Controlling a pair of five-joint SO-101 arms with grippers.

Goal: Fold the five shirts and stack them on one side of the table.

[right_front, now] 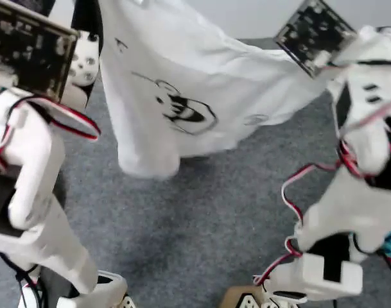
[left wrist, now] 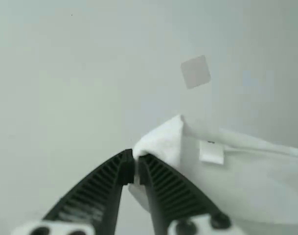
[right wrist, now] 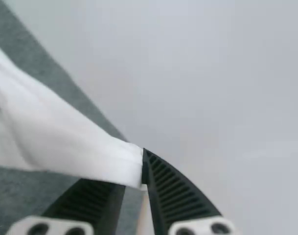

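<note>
- Shirt (right_front: pixel 182 83), white with a dark print, hangs spread in the air above the grey worktop (right_front: pixel 214 218).
- Left claw (left wrist: pixel 135 164) is clenched on its edge near a small label (left wrist: pixel 211 152).
- Right claw (right wrist: pixel 140 171) grips another bunched edge.

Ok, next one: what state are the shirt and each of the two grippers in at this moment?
shirt: unfolded, held up and hanging spread between the two grippers, printed side toward the high view; cannot tell whether its lower end touches the table.
left gripper: shut on an edge of the shirt.
right gripper: shut on a bunched edge of the shirt.
</note>
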